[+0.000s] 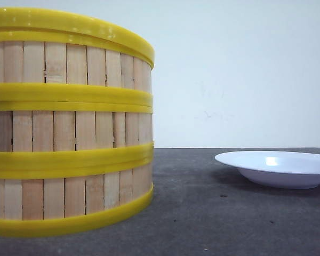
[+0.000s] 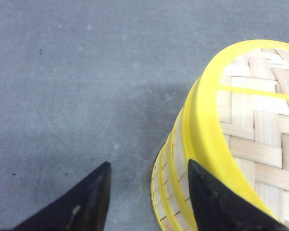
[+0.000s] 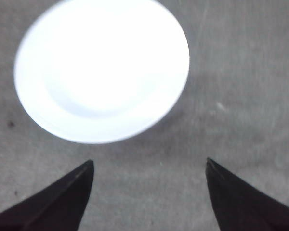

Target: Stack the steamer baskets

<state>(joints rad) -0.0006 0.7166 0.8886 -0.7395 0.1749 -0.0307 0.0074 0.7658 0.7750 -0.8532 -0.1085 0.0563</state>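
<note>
Three steamer baskets stand stacked at the front view's left: the bottom one point(image 1: 69, 198), the middle one point(image 1: 69, 130) and the top one point(image 1: 69, 63), all upright with yellow rings aligned. The left wrist view looks down on the stack point(image 2: 204, 120) and the woven lid covering the top basket. My left gripper point(image 2: 148, 162) is open above the stack's edge, one finger point(image 2: 216, 202) over the yellow rim, the other over bare table. My right gripper point(image 3: 150, 160) is open over the table, holding nothing. Neither gripper shows in the front view.
A shallow white plate point(image 1: 280, 168) sits on the dark grey table point(image 1: 202, 213) to the right of the stack. It also lies just beyond my right fingertips, the plate point(image 3: 101, 67) appearing empty. A pale wall stands behind.
</note>
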